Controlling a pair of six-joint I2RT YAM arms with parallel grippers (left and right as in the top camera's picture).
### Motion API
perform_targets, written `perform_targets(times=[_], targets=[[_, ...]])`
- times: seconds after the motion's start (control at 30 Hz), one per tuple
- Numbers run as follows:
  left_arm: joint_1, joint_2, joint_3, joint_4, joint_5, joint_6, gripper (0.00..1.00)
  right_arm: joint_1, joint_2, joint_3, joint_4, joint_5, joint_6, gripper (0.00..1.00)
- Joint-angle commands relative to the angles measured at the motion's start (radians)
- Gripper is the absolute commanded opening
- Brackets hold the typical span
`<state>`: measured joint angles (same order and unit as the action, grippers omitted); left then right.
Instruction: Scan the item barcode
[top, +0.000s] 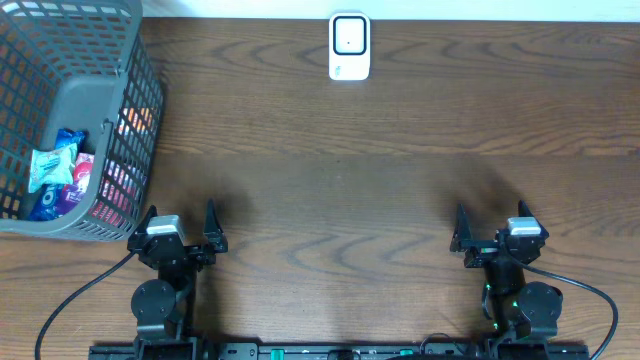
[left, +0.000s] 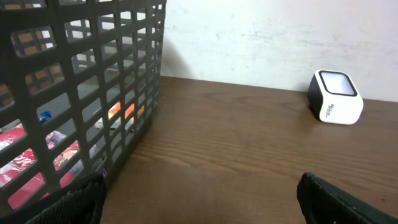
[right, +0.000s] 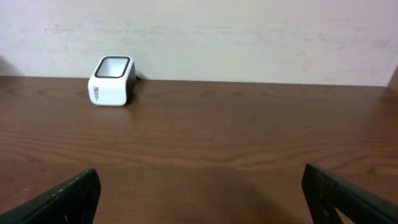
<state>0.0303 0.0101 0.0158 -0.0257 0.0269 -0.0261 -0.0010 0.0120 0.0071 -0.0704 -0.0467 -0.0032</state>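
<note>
Dark wood-grain tabletop (top: 340, 190) runs back to a plain pale wall (right: 249, 37). The items to scan, a heap of packets (top: 55, 168), lie inside the grey mesh basket (top: 95, 115) at the left edge. That is just ahead and left of my left fingers (top: 214, 232), so that arm is the nearer. The packets lie jumbled, with no common axis, and no barcode shows. The scanner (top: 349, 46) stands at the far edge between both arms, its window facing upward. My right fingers (top: 462, 232) are well apart from the basket. Both pairs are spread wide and hold nothing.
</note>
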Motion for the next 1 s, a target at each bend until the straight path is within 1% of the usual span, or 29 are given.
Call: perform_targets(times=[0.0, 0.63, 0.73, 0.77, 0.8, 0.83, 0.87, 0.97], targets=[[0.004, -0.006, -0.012, -0.047, -0.017, -0.005, 0.98, -0.007, -0.005, -0.002, -0.004, 0.008, 0.017, 0.99], [0.004, -0.006, -0.012, -0.045, -0.014, -0.005, 0.98, -0.007, -0.005, -0.002, -0.004, 0.008, 0.017, 0.99], [0.003, -0.006, -0.012, -0.020, 0.124, -0.051, 0.98, -0.007, -0.005, -0.002, -0.004, 0.008, 0.017, 0.99], [0.003, -0.006, -0.012, 0.011, 0.169, -0.052, 0.98, -0.007, -0.005, -0.002, -0.004, 0.008, 0.017, 0.99], [0.003, -0.006, -0.012, 0.042, 0.251, -0.062, 0.98, -0.007, -0.005, -0.002, -0.004, 0.008, 0.017, 0.99], [0.003, -0.006, -0.012, 0.060, 0.293, -0.062, 0.98, -0.007, -0.005, -0.002, -0.004, 0.008, 0.017, 0.99], [0.003, -0.006, -0.012, 0.097, 0.354, -0.061, 0.98, -0.007, -0.005, -0.002, -0.004, 0.008, 0.017, 0.99], [0.003, -0.006, -0.012, 0.230, 0.471, -0.062, 0.98, -0.007, -0.005, -0.002, -0.004, 0.008, 0.017, 0.99]])
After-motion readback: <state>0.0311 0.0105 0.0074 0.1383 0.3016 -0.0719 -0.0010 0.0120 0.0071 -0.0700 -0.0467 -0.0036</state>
